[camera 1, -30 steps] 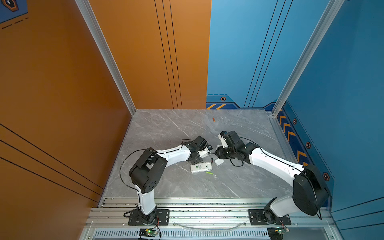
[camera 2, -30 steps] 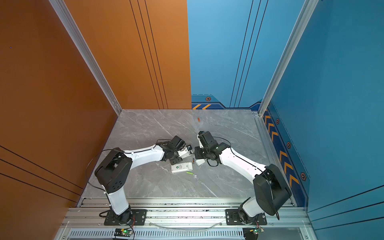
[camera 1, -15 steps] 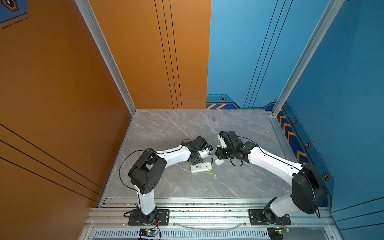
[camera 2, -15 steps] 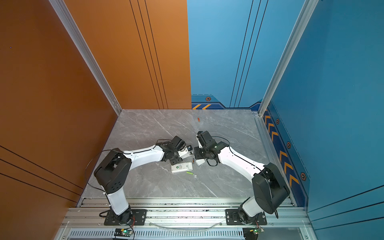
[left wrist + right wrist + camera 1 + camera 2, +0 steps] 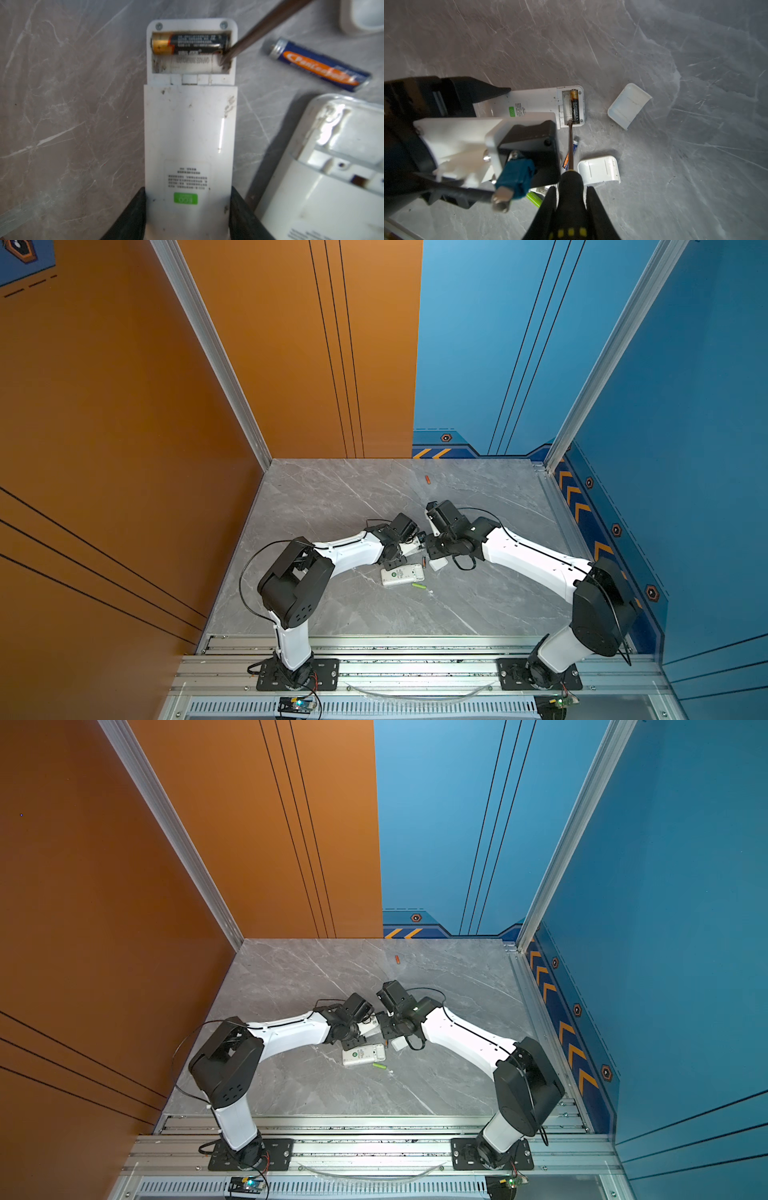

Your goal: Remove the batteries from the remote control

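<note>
The right gripper (image 5: 571, 195) is clamped around the black-and-yellow handle of a screwdriver (image 5: 571, 143). Its thin shaft slants down into the open battery bay at one end of a white remote control (image 5: 190, 128), which lies back-up on the grey marble table (image 5: 675, 62). The tip sits in the empty slot of the bay, at the corner beside the dark end of a black-and-gold battery (image 5: 191, 43), the only one left inside. The tip is blurred, so it is hard to tell whether it touches that battery or only the slot wall.

The left gripper (image 5: 188, 212) grasps the remote by its long sides, at the end away from the bay, pinning it flat.

A blue battery (image 5: 318, 64) lies loose just beside the remote. A lime green battery (image 5: 418, 585) lies near a second remote (image 5: 324, 176), and an orange battery (image 5: 427, 479) rests well apart near the back wall. Two white lids (image 5: 629, 105) lie upturned nearby.

The step in hand looks to be prying out the last battery. To do it well, slide the tip under the battery's dark end and lever up slowly. The left grip should hold firm so the remote does not twist. A hard flick could send the battery rolling.
</note>
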Available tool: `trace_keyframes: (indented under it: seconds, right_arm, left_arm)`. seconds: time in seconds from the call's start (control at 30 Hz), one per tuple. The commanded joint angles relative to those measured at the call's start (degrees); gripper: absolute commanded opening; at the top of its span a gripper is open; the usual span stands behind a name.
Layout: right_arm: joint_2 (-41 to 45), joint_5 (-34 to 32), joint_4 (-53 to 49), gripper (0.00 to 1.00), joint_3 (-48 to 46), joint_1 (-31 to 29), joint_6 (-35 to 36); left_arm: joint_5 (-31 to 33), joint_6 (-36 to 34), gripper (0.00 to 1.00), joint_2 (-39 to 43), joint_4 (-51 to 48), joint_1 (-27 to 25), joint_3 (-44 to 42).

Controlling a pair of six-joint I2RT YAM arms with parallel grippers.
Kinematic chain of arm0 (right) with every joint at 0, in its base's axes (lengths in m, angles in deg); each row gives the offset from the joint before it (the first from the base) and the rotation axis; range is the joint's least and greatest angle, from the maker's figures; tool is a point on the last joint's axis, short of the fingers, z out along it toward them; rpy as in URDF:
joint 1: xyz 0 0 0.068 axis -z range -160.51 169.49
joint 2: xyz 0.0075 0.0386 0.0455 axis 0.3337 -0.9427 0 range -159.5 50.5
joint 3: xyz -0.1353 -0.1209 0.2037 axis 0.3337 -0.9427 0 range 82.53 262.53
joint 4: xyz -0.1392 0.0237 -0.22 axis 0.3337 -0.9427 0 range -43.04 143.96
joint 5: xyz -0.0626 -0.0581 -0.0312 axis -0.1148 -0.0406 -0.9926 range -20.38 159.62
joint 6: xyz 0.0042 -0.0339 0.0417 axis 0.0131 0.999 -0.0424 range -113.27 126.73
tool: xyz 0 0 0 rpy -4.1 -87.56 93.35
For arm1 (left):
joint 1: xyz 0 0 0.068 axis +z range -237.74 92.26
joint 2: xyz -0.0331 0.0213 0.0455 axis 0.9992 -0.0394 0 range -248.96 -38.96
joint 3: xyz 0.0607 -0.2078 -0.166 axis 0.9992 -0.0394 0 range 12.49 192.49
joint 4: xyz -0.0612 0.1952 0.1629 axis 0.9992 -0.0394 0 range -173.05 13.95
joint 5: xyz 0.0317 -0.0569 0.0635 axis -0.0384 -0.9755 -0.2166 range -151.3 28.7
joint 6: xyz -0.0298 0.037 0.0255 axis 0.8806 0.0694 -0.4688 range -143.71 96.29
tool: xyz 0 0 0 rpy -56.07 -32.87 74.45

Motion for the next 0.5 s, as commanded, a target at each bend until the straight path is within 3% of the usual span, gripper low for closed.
trace_keyframes:
  seconds: [0.0,0.3,0.47]
  right_arm:
    - [-2.0,-13.8,-8.7,0.0,2.9,-3.6,0.7]
    - [-1.6,-41.9,-5.3,0.0,-0.5,-17.5,-9.7]
    - [-4.1,-46.0,-3.3,0.0,-3.6,-19.9,-16.3]
  left_arm:
    - [3.0,-0.8,0.2,1.0,-3.9,-0.4,1.6]
    - [1.0,1.7,0.19,1.3,-6.2,-0.2,2.3]
    - [-1.1,2.7,0.19,1.3,-6.9,0.1,2.6]
